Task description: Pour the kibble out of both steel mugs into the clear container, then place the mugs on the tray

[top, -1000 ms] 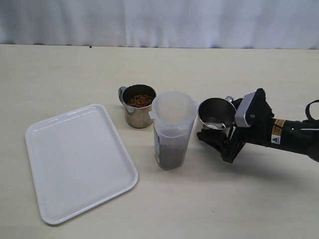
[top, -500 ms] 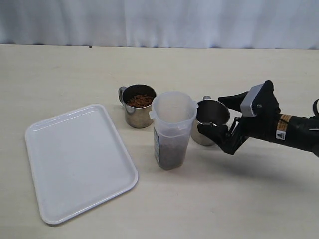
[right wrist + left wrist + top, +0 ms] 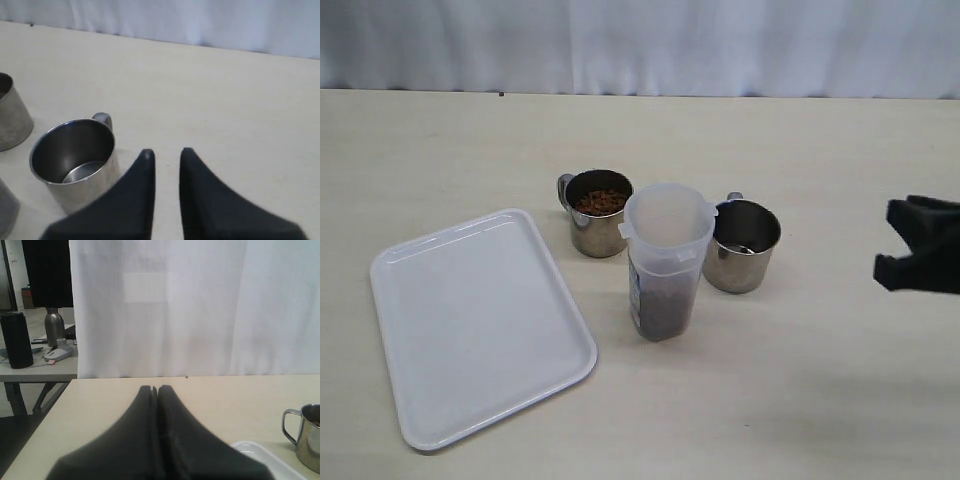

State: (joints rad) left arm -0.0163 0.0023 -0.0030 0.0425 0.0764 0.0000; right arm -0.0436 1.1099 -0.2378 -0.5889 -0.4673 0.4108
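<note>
Right hand apart from empty mug; clear container just beside mug.

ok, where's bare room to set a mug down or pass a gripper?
Free: the whole tray; the table strip between empty mug and right gripper; the table on the camera side of the clear container. Crowded: the full mug, container and empty mug stand close together, likely no gripper room between them.
</note>
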